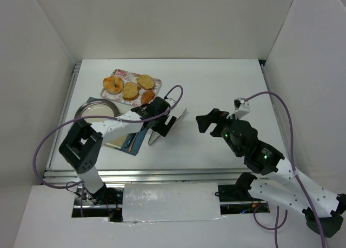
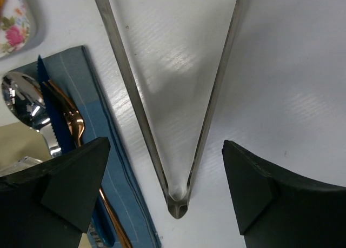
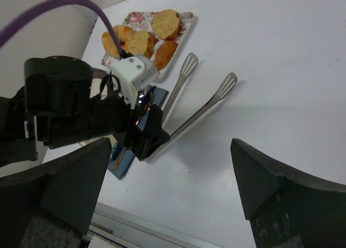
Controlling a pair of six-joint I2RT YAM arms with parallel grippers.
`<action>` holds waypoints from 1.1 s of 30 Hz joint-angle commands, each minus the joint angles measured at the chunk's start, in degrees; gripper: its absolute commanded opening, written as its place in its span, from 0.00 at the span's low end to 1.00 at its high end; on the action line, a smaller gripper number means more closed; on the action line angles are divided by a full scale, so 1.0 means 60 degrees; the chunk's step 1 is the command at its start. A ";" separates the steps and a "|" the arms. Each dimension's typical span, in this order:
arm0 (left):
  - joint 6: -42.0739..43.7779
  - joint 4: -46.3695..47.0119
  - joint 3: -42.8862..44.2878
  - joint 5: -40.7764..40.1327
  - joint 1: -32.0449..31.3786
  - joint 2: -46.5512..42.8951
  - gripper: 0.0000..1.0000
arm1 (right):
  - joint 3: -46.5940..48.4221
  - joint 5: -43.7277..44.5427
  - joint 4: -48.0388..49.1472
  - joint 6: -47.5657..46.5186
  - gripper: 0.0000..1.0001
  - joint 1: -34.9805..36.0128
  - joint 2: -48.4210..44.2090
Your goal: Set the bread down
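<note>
The bread (image 1: pixel 113 85), a round golden-brown bun with a paler centre, lies at the left end of a floral tray (image 1: pixel 157 85) at the back left. In the right wrist view the bread (image 3: pixel 112 41) is partly behind a purple cable. My left gripper (image 1: pixel 161 128) is open and low over the table. In the left wrist view its jaws (image 2: pixel 167 196) stand either side of the hinge of metal tongs (image 2: pixel 177 196), apart from it. My right gripper (image 1: pixel 208 121) is open, empty and raised over the table's middle; its own view shows it (image 3: pixel 170 188) above bare table.
Two toasted slices (image 1: pixel 130 90) and a reddish piece (image 1: pixel 147 97) share the tray. A silver-rimmed plate (image 1: pixel 86 108) sits behind the left arm. A blue napkin (image 2: pixel 116 167) holds a spoon (image 2: pixel 21 96) and copper cutlery (image 2: pixel 70 118). The tongs (image 1: pixel 172 122) lie open on the table.
</note>
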 commanded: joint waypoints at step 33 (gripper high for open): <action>0.0039 0.0306 0.1466 -0.0083 0.0256 0.2170 1.00 | -0.0127 0.0125 0.0108 0.0019 1.00 0.0045 -0.0404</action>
